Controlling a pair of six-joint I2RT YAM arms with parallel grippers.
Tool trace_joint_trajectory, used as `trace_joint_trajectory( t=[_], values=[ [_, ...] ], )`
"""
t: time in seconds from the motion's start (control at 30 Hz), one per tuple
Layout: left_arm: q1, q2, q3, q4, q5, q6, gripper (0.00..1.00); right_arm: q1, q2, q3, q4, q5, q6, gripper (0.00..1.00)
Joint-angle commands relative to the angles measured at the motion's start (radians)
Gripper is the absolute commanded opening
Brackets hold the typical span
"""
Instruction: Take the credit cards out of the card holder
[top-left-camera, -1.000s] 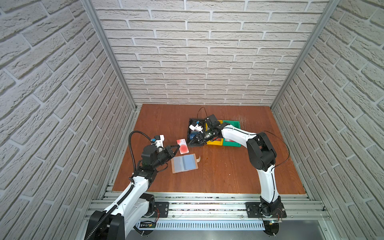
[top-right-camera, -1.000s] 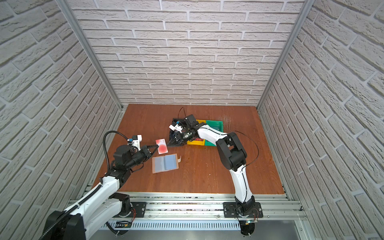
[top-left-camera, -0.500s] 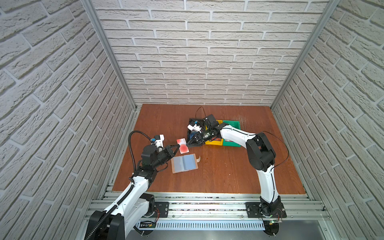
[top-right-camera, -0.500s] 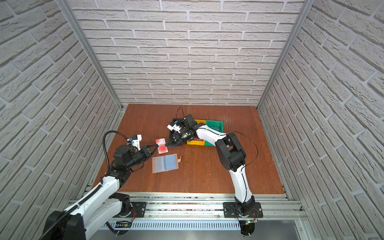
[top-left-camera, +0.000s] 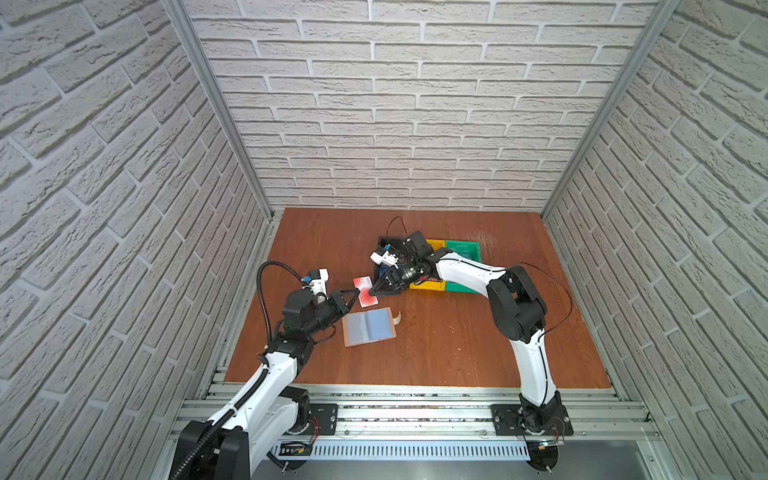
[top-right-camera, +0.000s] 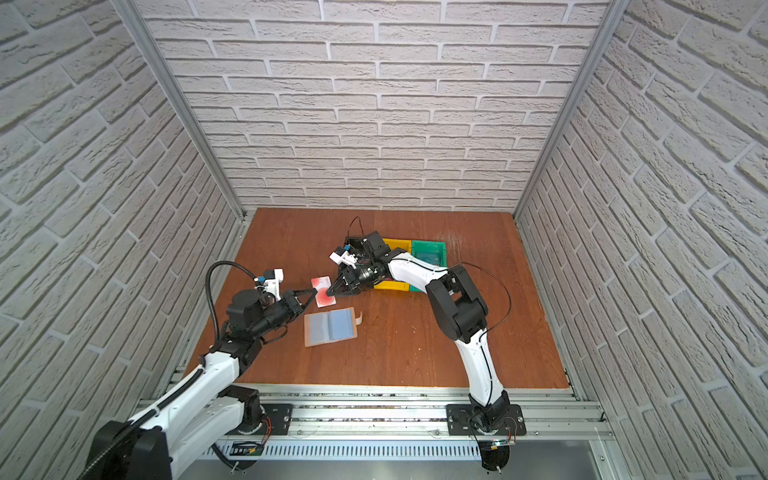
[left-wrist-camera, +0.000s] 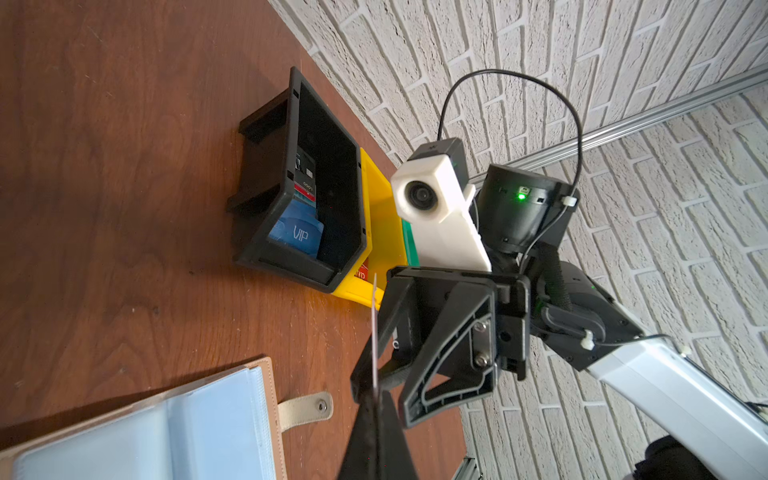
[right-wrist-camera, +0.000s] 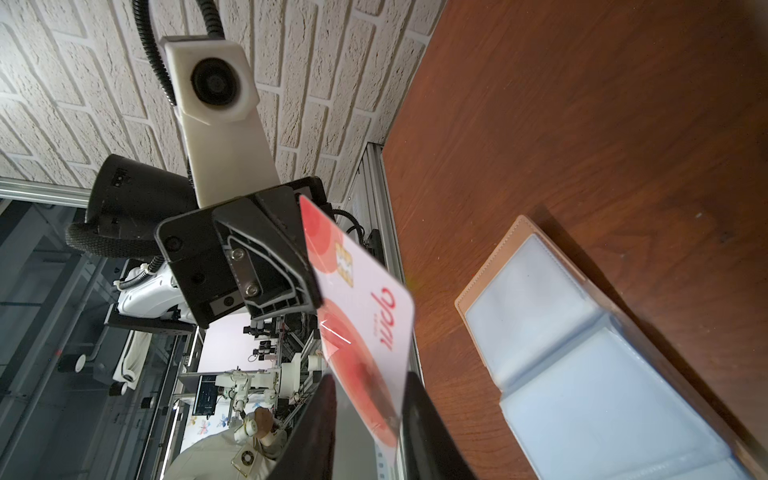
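Left gripper (top-left-camera: 354, 292) clamping one end of card (top-left-camera: 363, 284). Right gripper (top-left-camera: 375, 290) straddling the other end, jaws apart. Holder (top-left-camera: 369, 326) lying open just beside.

My left arm (top-left-camera: 270, 374) stretched forward and low, and my left pincer (top-left-camera: 356, 292) was clamped on one edge of the pale card (top-left-camera: 363, 282). My right arm (top-left-camera: 465, 270) was folded at the elbow and pointed back toward it. My right pincer (top-left-camera: 375, 291) met the card's opposite edge, jaws slightly apart around it.
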Motion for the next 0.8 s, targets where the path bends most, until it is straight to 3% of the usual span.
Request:
trace_joint_trajectory(
  t=[0.0, 0.2, 0.57, 0.67, 0.77],
  values=[
    [0.006, 0.005, -0.001, 0.028, -0.011, 0.008, 0.00, 0.007, -0.006, 0.013, 0.022, -0.042, -0.012, 0.25],
    [0.006, 0.006, 0.006, -0.049, -0.021, 0.029, 0.04, 0.007, -0.012, 0.052, -0.116, -0.060, -0.123, 0.07],
    [-0.075, 0.023, 0.054, -0.260, -0.050, 0.119, 0.16, -0.041, 0.003, 0.190, -0.410, -0.088, -0.344, 0.05],
    [-0.092, 0.039, 0.061, -0.267, -0.055, 0.128, 0.17, -0.070, 0.030, 0.272, -0.592, -0.083, -0.476, 0.05],
    [-0.096, 0.047, 0.079, -0.313, -0.073, 0.149, 0.18, -0.107, 0.057, 0.370, -0.844, -0.070, -0.693, 0.06]
  ],
)
